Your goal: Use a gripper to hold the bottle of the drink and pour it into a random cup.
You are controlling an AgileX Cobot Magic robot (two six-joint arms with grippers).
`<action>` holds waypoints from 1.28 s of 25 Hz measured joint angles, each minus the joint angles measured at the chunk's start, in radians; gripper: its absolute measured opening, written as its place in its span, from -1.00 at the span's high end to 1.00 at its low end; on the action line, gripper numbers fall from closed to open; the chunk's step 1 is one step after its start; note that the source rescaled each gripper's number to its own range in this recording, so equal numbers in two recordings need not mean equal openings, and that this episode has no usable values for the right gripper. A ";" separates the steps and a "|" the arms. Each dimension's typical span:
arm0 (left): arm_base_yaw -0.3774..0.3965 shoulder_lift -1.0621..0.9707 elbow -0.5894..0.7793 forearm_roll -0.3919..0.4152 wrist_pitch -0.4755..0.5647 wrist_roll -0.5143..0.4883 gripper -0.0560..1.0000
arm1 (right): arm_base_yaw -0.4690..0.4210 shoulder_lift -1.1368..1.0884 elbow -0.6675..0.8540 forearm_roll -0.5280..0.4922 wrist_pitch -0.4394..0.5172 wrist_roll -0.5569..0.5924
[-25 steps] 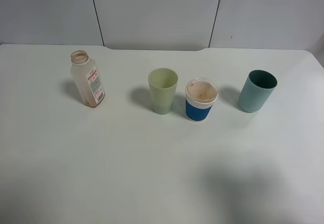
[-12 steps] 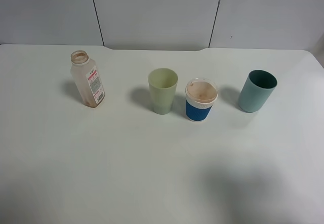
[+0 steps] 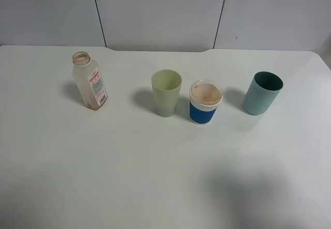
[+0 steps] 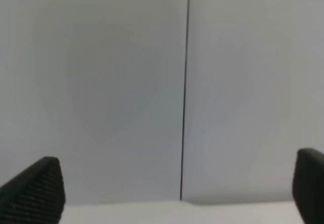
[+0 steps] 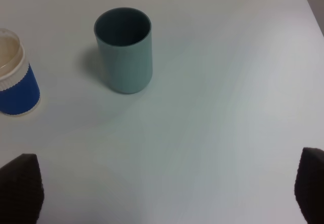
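Observation:
The bottle (image 3: 89, 81) stands upright and uncapped at the left of the white table (image 3: 129, 162), with a red-and-white label and only a thin brown residue of drink (image 3: 93, 105) near its base. The pale yellow-green cup (image 3: 166, 92) stands upright near the middle. Neither arm shows in the exterior high view. The left gripper (image 4: 171, 201) is open, with only dark fingertips (image 4: 35, 188) showing; it faces the grey wall and holds nothing. The right gripper (image 5: 164, 193) is open and empty, above bare table in front of the teal tumbler.
A white cup with a blue band (image 3: 205, 102) stands right of the yellow-green cup and shows in the right wrist view (image 5: 15, 85). A teal tumbler (image 3: 262, 92) stands farther right, also in the right wrist view (image 5: 124, 49). Grey wall panels (image 3: 160, 12) back the table.

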 joint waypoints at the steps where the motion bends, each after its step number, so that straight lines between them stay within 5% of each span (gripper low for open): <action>1: 0.000 -0.022 0.000 0.008 0.047 0.000 -0.89 | 0.000 0.000 0.000 0.000 0.000 0.000; 6: 0.001 -0.129 -0.001 0.071 0.266 -0.005 -0.89 | 0.000 0.000 0.000 0.000 0.000 0.000; 17: 0.001 -0.135 -0.025 0.069 0.585 -0.026 -0.89 | 0.000 0.000 0.000 0.000 0.000 0.000; 32: 0.001 -0.136 -0.014 0.005 0.712 -0.026 -0.69 | 0.000 0.000 0.000 0.000 0.000 0.000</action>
